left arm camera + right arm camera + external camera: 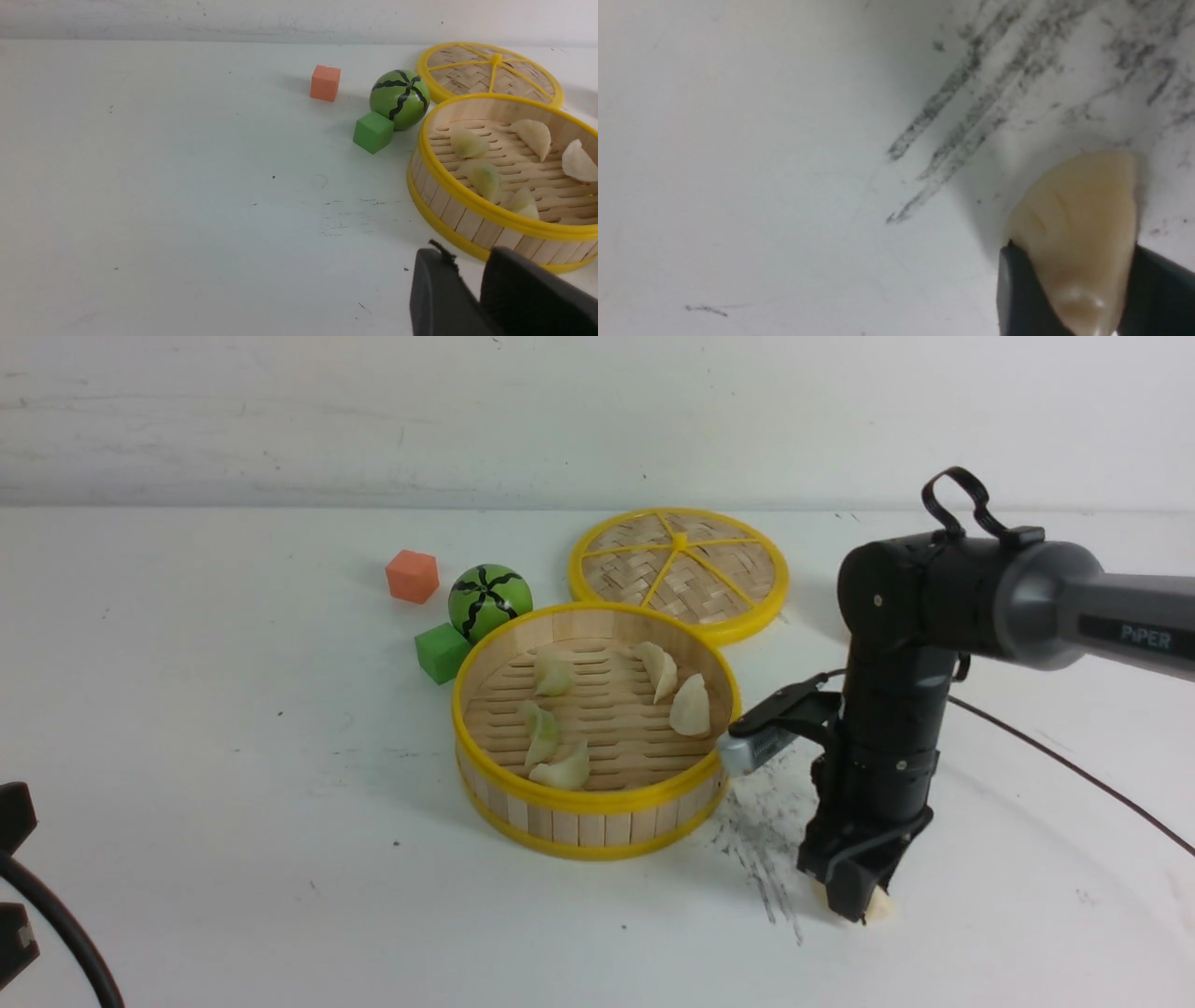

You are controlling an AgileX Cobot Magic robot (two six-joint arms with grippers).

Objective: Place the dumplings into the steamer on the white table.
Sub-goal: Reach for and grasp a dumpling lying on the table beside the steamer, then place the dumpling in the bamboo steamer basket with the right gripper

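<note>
On the scuffed white table (280, 896), the round yellow-rimmed bamboo steamer (597, 821) stands near, leftward and beyond the right pincer (857, 907), the nearer arm. Its jaws pinch a cream-white pleated dumpling (1078, 210) directly beneath it at table level, long axis crosswise to the squeeze, tip pointing away from the wrist

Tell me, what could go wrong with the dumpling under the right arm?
The right fingers grip the cream dumpling around its middle, but it might slip out when lifted. The steamer has a raised rim on the way; carried low, the dumpling could knock against it or bounce off onto the white table.
</note>
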